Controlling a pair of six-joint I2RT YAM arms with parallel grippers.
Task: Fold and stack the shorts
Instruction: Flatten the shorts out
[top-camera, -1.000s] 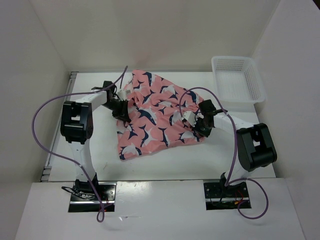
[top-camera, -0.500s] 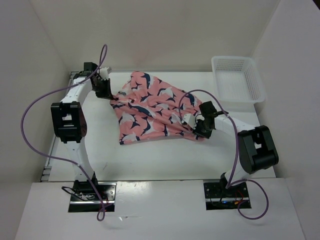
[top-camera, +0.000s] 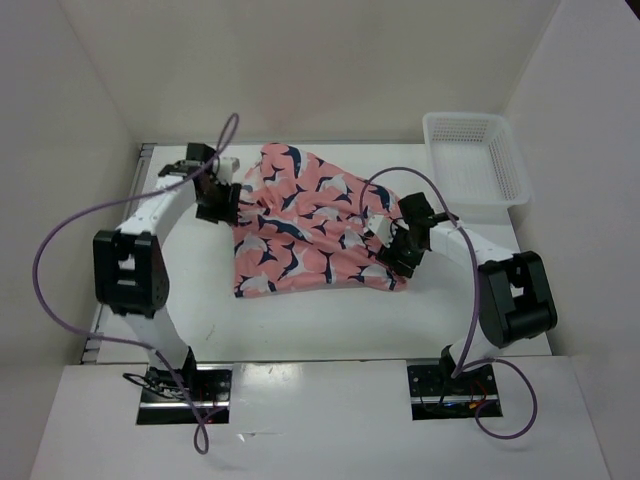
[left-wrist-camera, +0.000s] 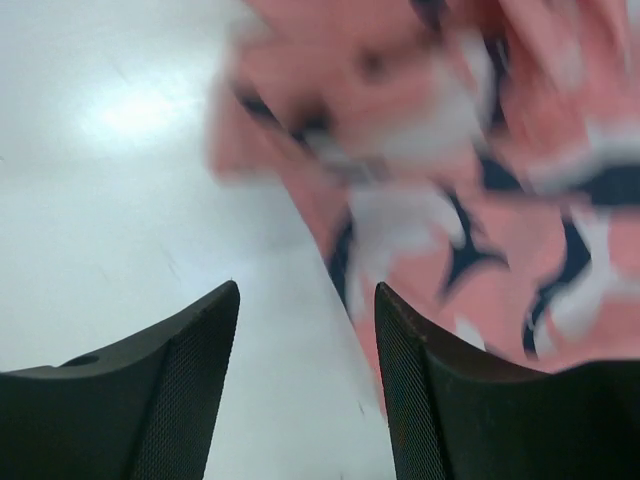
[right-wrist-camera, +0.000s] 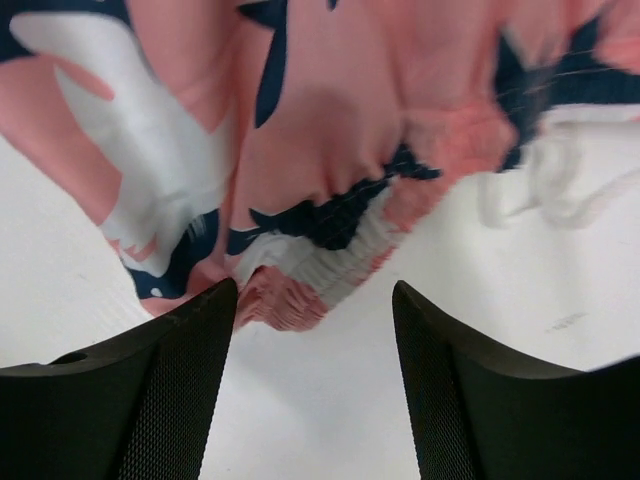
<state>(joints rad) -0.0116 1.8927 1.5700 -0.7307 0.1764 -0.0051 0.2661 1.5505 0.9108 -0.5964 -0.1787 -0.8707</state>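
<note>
The coral-pink shorts (top-camera: 305, 225) with navy-and-white shark shapes lie spread and rumpled on the white table. My left gripper (top-camera: 217, 203) hangs at their upper left edge, open, with only bare table between its fingers; the blurred shorts (left-wrist-camera: 470, 170) fill the upper right of the left wrist view. At the lower right corner of the shorts stands my right gripper (top-camera: 404, 252), open and holding nothing. In the right wrist view the gathered waistband (right-wrist-camera: 320, 262) lies just ahead of the spread fingers, and a white drawstring (right-wrist-camera: 560, 190) trails to the right.
A white mesh basket (top-camera: 475, 156) sits at the table's back right corner. White walls close in the table on the left, back and right. Purple cables loop from both arms above the table.
Both grippers have opened and let go of the shorts. The left gripper came back from the far left corner to the shorts' left edge; the cloth has settled flatter.
</note>
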